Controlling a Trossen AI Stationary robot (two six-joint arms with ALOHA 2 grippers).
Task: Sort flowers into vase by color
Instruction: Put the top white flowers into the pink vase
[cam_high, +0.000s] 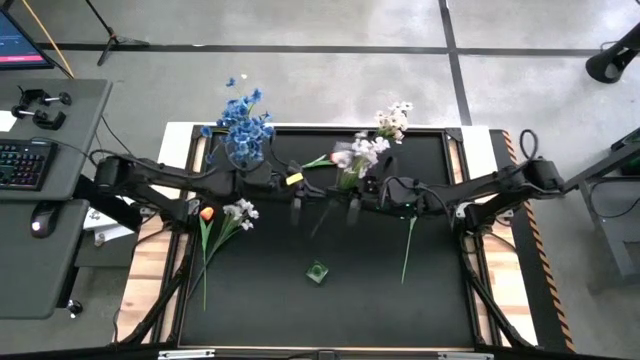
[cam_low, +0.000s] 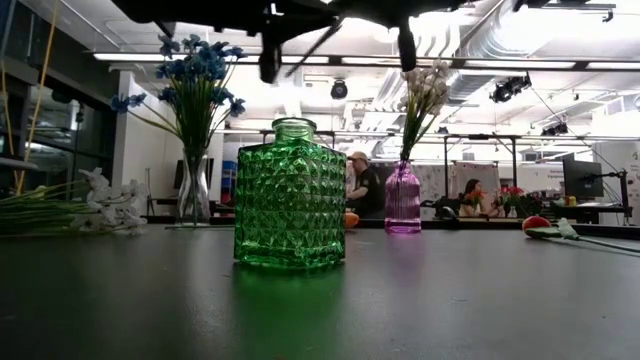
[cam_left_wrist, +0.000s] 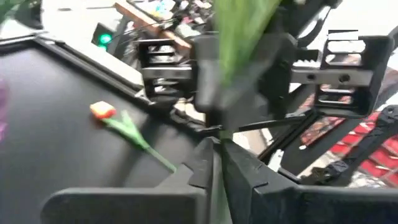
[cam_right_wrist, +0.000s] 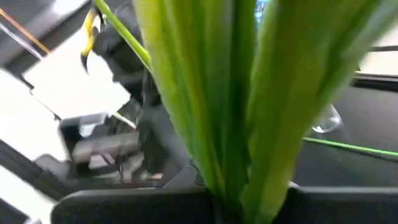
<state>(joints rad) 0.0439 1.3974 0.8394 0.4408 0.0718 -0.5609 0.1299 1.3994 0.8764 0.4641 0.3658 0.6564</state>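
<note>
Looks like a mid-air handoff over the middle of the mat (cam_high: 250, 290). Right gripper (cam_high: 352, 208) clamped tight on a flower (cam_right_wrist: 205, 93), with green stem and leaves filling its wrist view. Left gripper (cam_high: 297, 210) just beside it, fingers (cam_left_wrist: 249, 180) pressed nearly together with what looks like the same stem running between them. Probably the pale blurry blossom (cam_high: 350, 155) near the purple vase (cam_high: 392, 135), but hard to say for sure.

Stuff that could go sideways:

- Two grips on one thin stem. Any pull apart before one side lets go, and that's a bent or snapped stem, or a blossom popped off.
- Right grip seems to sit on leaves as much as stem. Could slip or twist once the weight hangs from it alone.
- Long floppy stem plus narrow vase necks. Easy to miss the mouth and jab the rim instead, maybe tipping the purple vase or the clear one holding the blue flowers (cam_high: 240, 125).
- Green vase (cam_high: 317, 272) standing empty, a little in front of the mat's middle. Low swing of either arm could knock it over.
- Colour mix-up also possible: white ones belong in the purple vase, not the green.

Left on the mat: an orange tulip (cam_high: 207, 213) and another white spray (cam_high: 241, 210) on the left side, plus a lone stem (cam_high: 408, 250) on the right. Dragging a dangling stem across those could scatter them.
</note>
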